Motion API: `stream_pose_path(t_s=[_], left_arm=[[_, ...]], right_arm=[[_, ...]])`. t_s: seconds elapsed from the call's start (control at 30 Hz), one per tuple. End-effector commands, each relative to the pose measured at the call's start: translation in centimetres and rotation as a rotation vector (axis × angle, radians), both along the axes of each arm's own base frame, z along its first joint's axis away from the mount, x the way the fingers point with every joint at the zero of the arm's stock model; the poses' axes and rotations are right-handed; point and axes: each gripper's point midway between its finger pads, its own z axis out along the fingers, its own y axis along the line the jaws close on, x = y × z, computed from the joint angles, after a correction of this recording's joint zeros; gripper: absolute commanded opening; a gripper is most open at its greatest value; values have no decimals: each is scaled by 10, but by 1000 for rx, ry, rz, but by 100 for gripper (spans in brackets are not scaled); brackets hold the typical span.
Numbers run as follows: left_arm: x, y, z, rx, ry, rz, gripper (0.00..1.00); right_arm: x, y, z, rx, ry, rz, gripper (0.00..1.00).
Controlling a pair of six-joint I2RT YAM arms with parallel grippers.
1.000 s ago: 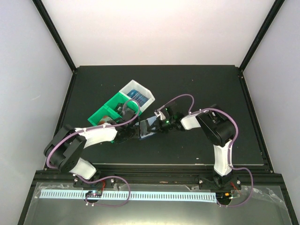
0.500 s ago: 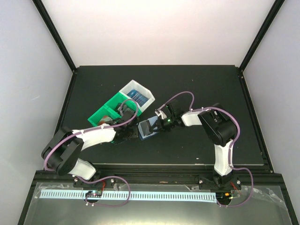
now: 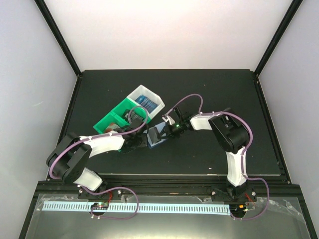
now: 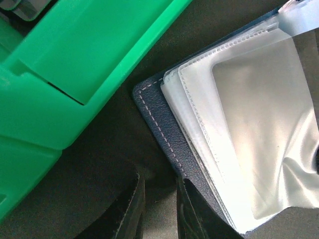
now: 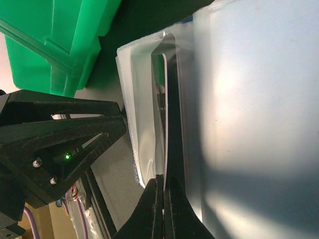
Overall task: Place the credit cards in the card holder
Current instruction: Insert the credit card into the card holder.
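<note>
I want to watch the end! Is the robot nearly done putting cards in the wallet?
Not nearly. Done: the card holder lies open. In hand: the right gripper pinches its clear sleeves, not a card. Still to do: those sleeves look empty, and blue cards wait in the white bin.

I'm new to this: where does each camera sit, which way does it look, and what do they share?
Top: fixed above and behind the arms, looking down on the black table; left arm and right arm show whole.
Left wrist: on the left arm, looking closely at the open wallet beside the green bin; left pincer at the bottom edge.
Right wrist: on the right arm, close against the wallet's clear sleeves; right pincer at the bottom edge.
Shared: all three show wallet and bin.
</note>
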Motion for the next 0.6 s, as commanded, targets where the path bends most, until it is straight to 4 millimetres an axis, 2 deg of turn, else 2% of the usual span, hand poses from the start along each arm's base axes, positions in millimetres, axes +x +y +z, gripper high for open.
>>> stream_pose_path(t_s=[0.0,0.23,0.37,0.47,0.57], left_arm=[[0,0,-7,9,23,-2,20],[0,-3,-11,15,32,-22,18],[-1,-3,-12,19,35,-29,18],[0,-2,-11,25,30,-26,17],[0,-1,-10,27,27,-23,18]], right_arm=[[-2,-6,-23,-81,14,11,2],[1,-1,-25,-111,-25,29,3],[9,-2,-17,-121,-83,4,5],[15,-7,-11,-146,-132,-28,11],[19,-14,-5,-180,-179,-60,22]])
